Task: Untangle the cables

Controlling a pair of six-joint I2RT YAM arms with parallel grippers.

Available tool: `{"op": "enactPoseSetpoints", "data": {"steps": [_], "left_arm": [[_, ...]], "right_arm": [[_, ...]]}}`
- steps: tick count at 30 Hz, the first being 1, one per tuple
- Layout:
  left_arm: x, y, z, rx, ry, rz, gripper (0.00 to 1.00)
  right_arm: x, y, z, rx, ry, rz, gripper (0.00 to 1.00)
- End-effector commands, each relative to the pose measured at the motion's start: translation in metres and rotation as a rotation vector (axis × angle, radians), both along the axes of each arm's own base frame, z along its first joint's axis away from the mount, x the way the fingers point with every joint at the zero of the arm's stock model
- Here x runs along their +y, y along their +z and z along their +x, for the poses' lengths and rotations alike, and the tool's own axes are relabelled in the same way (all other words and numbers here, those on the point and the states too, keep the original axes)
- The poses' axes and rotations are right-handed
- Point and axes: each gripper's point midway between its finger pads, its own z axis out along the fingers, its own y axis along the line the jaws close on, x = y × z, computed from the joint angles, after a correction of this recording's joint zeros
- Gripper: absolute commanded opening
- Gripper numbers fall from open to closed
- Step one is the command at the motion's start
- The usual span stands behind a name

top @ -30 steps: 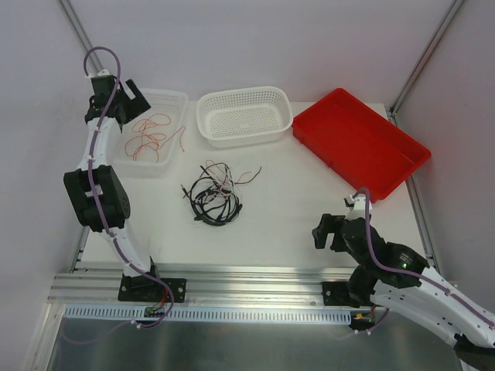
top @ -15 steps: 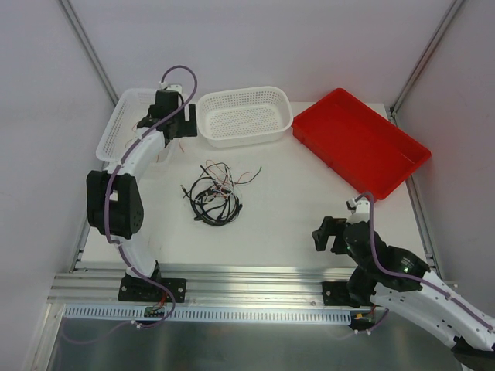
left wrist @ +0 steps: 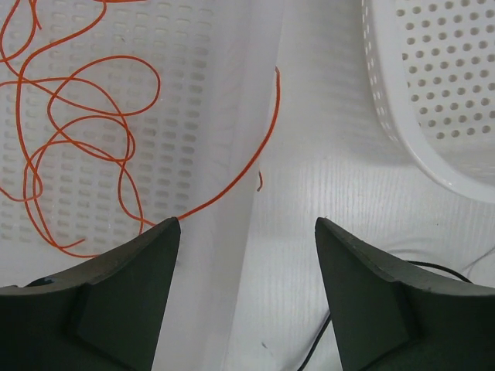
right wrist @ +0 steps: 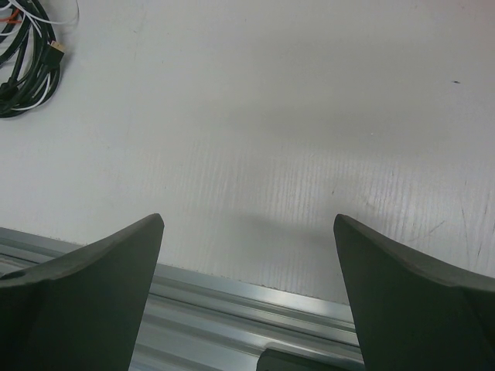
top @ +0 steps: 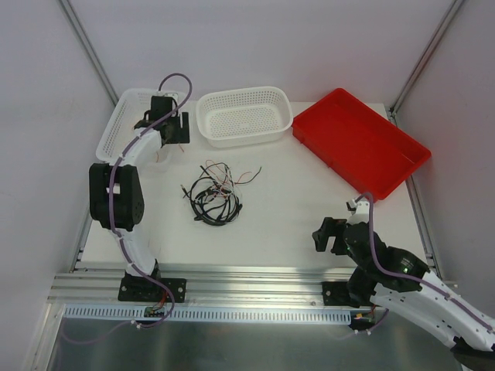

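Observation:
A tangle of black, white and red-orange cables lies on the white table, left of middle. Several loose red-orange wires lie in the left white basket. One wire end hangs over its right rim onto the table. My left gripper hovers over that rim, open and empty, as the left wrist view shows. My right gripper is open and empty above the table's near edge. In the right wrist view the tangle shows at the top left.
A second white basket stands at the back middle; its rim shows in the left wrist view. A red tray stands at the back right. A metal rail runs along the table's near edge.
My left arm has swung right and nearer, from over the left basket's far corner to its right rim. The right arm has barely moved.

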Motion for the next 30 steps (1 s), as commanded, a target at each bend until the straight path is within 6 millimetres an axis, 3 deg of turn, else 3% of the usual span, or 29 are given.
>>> {"op": "enactPoseSetpoints", "data": {"steps": [1, 2, 9, 16, 22, 30], "left_arm": [[0.001, 0.028, 0.015, -0.082, -0.094, -0.199, 0.71], [0.016, 0.030, 0.016, -0.094, -0.071, -0.243, 0.67], [0.020, 0.049, 0.021, -0.151, -0.184, -0.261, 0.64], [0.050, 0.029, 0.029, -0.127, -0.159, -0.181, 0.55], [0.052, 0.021, 0.033, -0.118, -0.216, -0.149, 0.54], [0.053, 0.003, 0.022, -0.082, -0.276, -0.125, 0.54]], "right_arm": [[-0.003, 0.002, 0.000, -0.009, -0.018, 0.013, 0.97], [-0.003, 0.002, 0.000, -0.010, -0.020, 0.013, 0.97], [-0.002, 0.000, 0.002, -0.006, -0.018, -0.004, 0.97], [0.000, 0.000, 0.003, -0.003, -0.008, -0.022, 0.97], [-0.002, 0.000, 0.003, -0.005, -0.014, -0.022, 0.97], [-0.001, -0.001, 0.004, -0.004, -0.015, -0.025, 0.97]]}}
